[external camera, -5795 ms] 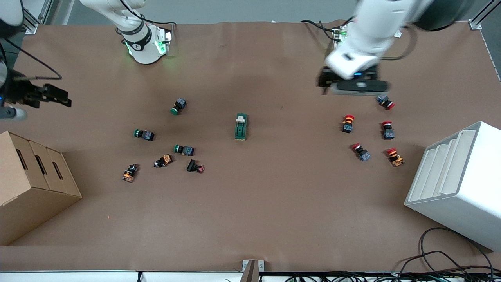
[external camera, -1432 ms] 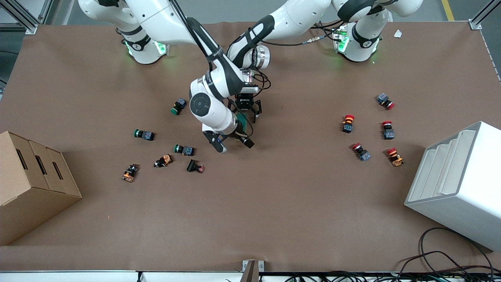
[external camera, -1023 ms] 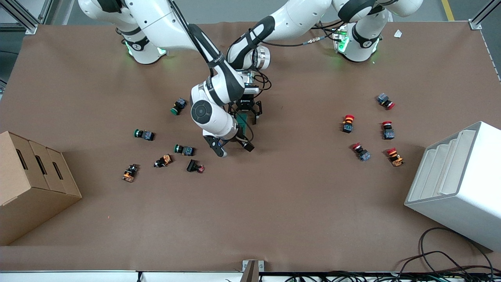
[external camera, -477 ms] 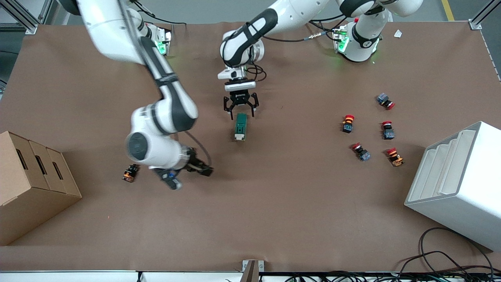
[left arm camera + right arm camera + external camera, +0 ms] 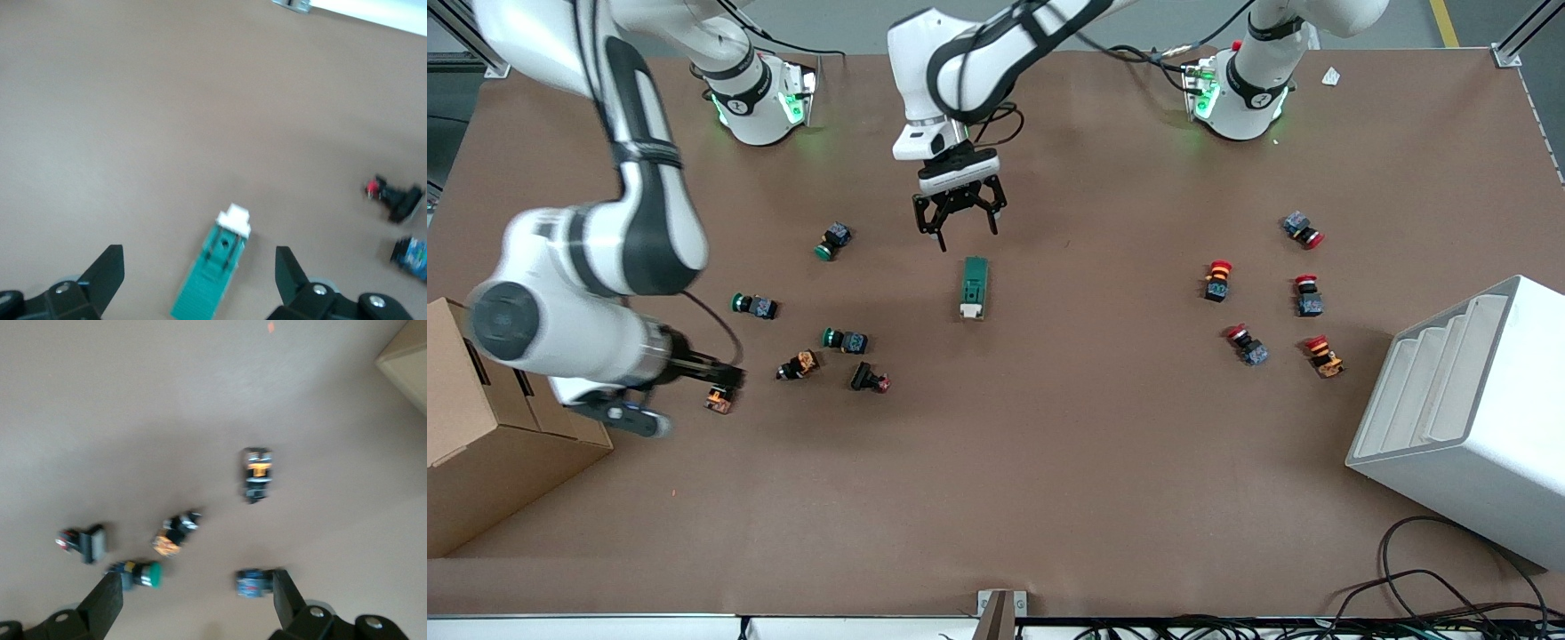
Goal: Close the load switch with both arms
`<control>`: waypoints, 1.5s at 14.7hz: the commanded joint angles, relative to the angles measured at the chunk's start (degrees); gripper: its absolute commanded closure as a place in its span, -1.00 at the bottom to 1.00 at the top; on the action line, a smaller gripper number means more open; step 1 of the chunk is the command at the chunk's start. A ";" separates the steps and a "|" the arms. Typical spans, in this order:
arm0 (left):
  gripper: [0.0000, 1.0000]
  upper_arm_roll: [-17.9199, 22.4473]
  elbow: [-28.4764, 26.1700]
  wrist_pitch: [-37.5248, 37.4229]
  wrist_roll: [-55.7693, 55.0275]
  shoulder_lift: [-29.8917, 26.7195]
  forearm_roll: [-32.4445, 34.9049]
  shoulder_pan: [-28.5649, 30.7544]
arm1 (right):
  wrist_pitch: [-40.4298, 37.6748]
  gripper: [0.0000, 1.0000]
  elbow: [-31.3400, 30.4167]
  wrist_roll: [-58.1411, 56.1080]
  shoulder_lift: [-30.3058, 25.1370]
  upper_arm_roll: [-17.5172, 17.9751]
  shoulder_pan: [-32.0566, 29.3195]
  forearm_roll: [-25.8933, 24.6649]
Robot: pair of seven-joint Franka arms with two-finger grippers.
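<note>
Brown worktop (image 5: 1049,462): load switch (image 5: 974,287) lies free at frame centre; left end effector (image 5: 958,224) and right end effector (image 5: 193,603) gape empty; retreat seems next.

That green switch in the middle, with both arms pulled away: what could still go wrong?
The load switch lies loose on the table, so a push could slide it. The open left gripper hangs well above one end of it. The open right gripper is over the small push-buttons and might knock one.
</note>
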 commanded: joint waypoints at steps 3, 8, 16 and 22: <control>-1.00 -0.25 3.82 -9.02 24.36 -11.93 -18.11 11.48 | -4.59 -1.00 -1.54 -17.78 -6.38 -4.77 -4.16 -1.70; -1.00 -0.25 8.05 -17.05 50.55 -18.17 -25.34 25.18 | -7.06 -1.00 1.26 -24.21 -7.97 -11.45 -4.16 -3.46; -1.00 10.89 6.74 -23.19 87.48 -27.94 -46.33 39.10 | -14.71 -1.00 8.13 -23.52 -7.27 -12.35 -3.81 -1.28; -1.00 20.05 -1.42 -24.17 106.32 -34.79 -49.51 39.45 | -15.06 -1.00 7.43 -22.56 -8.50 -12.17 -0.12 -0.47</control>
